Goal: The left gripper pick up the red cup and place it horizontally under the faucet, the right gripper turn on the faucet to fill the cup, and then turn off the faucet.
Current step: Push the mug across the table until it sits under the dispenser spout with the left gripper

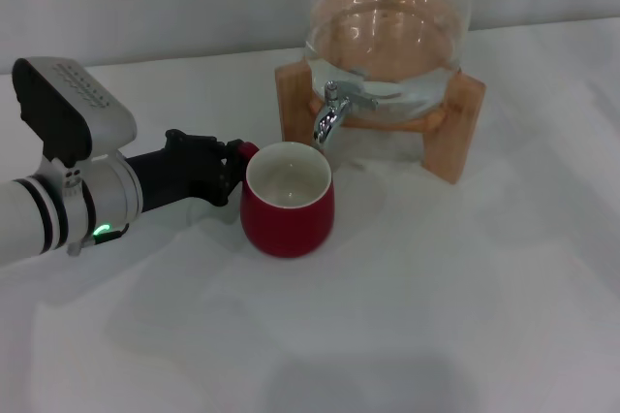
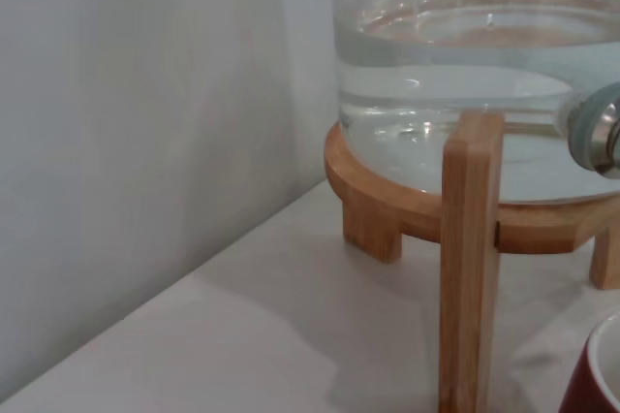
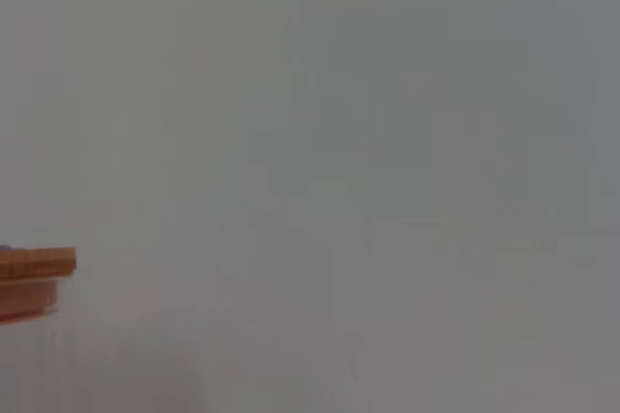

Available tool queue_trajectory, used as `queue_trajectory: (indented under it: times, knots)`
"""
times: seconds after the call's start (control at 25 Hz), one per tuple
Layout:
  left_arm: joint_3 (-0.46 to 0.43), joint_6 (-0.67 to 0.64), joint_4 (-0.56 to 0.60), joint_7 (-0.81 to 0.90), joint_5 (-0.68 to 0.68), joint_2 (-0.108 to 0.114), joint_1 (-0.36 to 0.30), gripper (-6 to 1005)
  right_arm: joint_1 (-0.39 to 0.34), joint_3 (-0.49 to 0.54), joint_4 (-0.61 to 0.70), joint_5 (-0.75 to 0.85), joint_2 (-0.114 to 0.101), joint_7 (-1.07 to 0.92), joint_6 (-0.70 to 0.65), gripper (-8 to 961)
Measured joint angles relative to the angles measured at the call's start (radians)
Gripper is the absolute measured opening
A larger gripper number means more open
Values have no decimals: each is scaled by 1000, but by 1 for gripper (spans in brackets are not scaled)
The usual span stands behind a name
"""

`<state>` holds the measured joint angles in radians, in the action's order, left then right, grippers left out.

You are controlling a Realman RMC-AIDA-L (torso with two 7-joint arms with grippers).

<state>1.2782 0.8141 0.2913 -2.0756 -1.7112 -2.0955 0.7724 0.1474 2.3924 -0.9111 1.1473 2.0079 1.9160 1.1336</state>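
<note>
The red cup (image 1: 288, 202) stands upright on the white table, its cream inside showing, just in front of and below the faucet (image 1: 332, 109). The faucet is a small chrome tap on a clear glass jar (image 1: 389, 30) holding water, on a wooden stand (image 1: 459, 129). My left gripper (image 1: 235, 163) reaches in from the left and is shut on the cup's small red handle. In the left wrist view the stand (image 2: 467, 268) and jar (image 2: 465, 64) fill the right half of the frame, with the cup's rim (image 2: 599, 379) at the corner. The right gripper is out of view.
A pale wall runs behind the jar. The white table (image 1: 436, 316) spreads in front and to the right of the cup. The right wrist view shows mostly blank wall and a sliver of wood (image 3: 34, 266).
</note>
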Motion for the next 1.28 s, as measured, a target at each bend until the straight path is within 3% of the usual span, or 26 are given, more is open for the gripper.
queue_trajectory:
  times: [1.28]
  knots:
    - [13,-9,-11,-1,-20,-4,51,127,6,-3,2,0,0,1,0,632]
